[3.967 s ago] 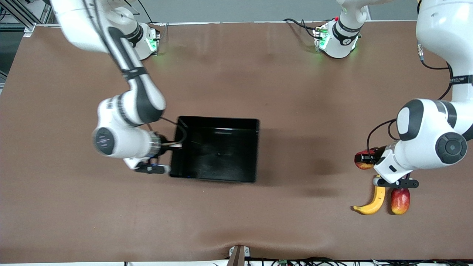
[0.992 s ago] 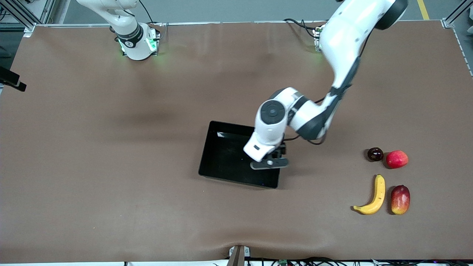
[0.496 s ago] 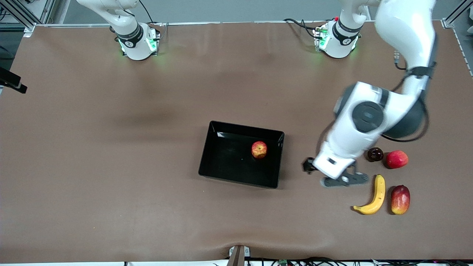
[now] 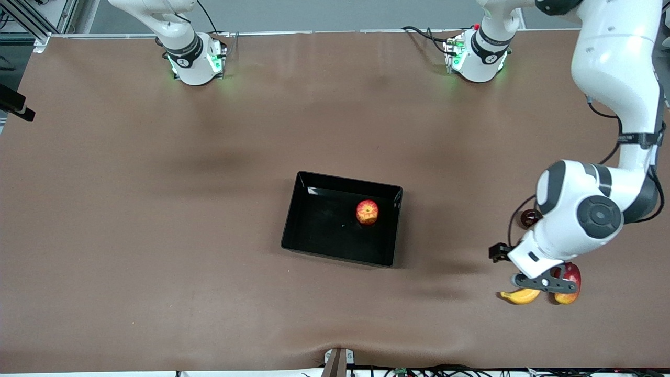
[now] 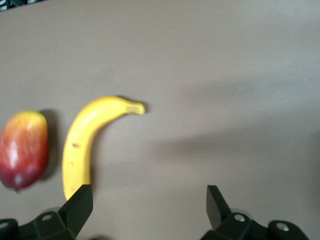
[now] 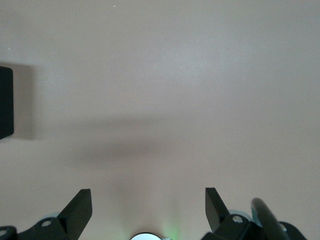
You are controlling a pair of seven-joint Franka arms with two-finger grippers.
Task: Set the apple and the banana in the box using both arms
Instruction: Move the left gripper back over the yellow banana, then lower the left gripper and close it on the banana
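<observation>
The right gripper hangs above bare brown surface at the right arm's end, its black fingers spread wide with nothing between them; this arm waits, and in the front view only its base and a dark tip at the picture's edge show. In its wrist view a black edge sits at the side of the frame; what it belongs to cannot be told.

Near the middle of the surface lies the shallow black rectangular plastic box with low walls. Inside it, close to the wall toward the left arm's end, rests the small round apple, red mottled with yellow, stem dimple upward.

Toward the left arm's end, the white jointed left arm bends down from its base, and the left gripper hovers over the fruits there, its fingers parted wide and holding nothing. The curved yellow banana lies on the surface beneath it; in the front view only its tip pokes out from under the gripper. In the left wrist view one finger stands over the banana's end. Just beside the banana lies an elongated red-and-yellow mango-like fruit, apart from it. A small dark round fruit peeks out farther from the front camera, only its edge hidden by the arm.
</observation>
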